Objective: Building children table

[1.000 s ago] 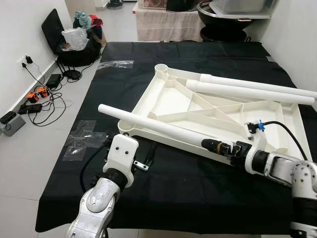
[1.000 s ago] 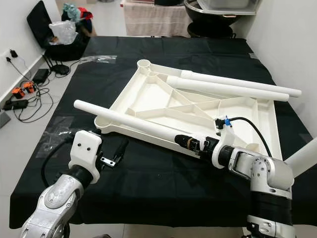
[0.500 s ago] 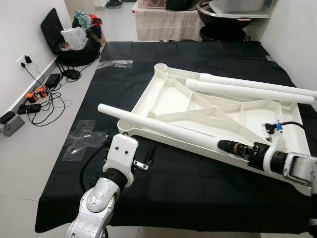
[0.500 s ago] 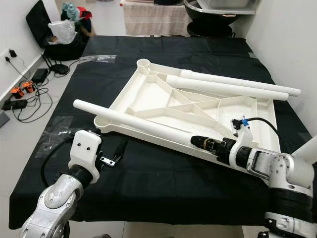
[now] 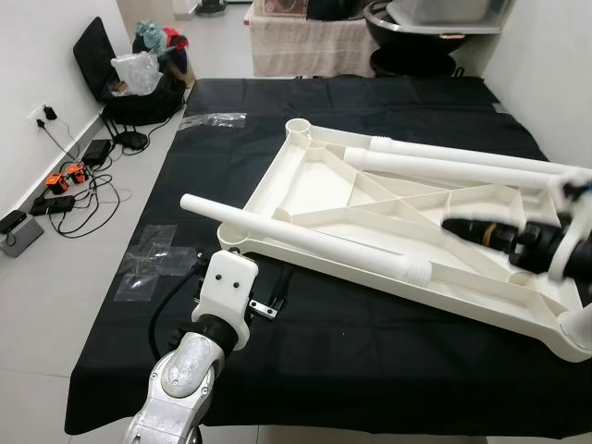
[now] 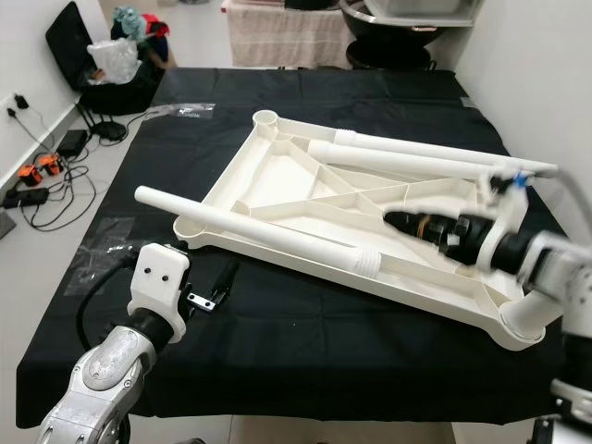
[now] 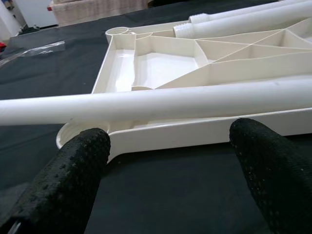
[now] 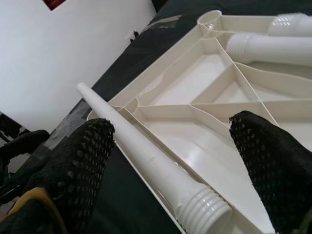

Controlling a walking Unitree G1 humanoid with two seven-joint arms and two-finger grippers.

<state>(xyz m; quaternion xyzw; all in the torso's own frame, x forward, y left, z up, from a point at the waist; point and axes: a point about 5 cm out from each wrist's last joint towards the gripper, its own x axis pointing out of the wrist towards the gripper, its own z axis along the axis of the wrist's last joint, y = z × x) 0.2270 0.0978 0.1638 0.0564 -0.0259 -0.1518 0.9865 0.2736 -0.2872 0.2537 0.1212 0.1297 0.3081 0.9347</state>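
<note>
Though unlabelled: tabletop [image 5: 326,180], legs [image 5: 305,236].

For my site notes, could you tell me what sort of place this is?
Probably a room in a home, used as a workspace: a black cloth spread over a table on pale floor tiles, a power strip with tangled cables by the white wall, and a black bag with clothes.

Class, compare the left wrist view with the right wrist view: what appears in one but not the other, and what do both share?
Left wrist view: the open left pincer over the black cloth, facing the near side wall of the white ribbed plastic tabletop.

Right wrist view: the open right pincer above the ribbed threaded end of the long white plastic leg tube, plus a white wall.

Both: the tabletop's ribbed underside, that leg lying across it, and its round corner socket.
</note>
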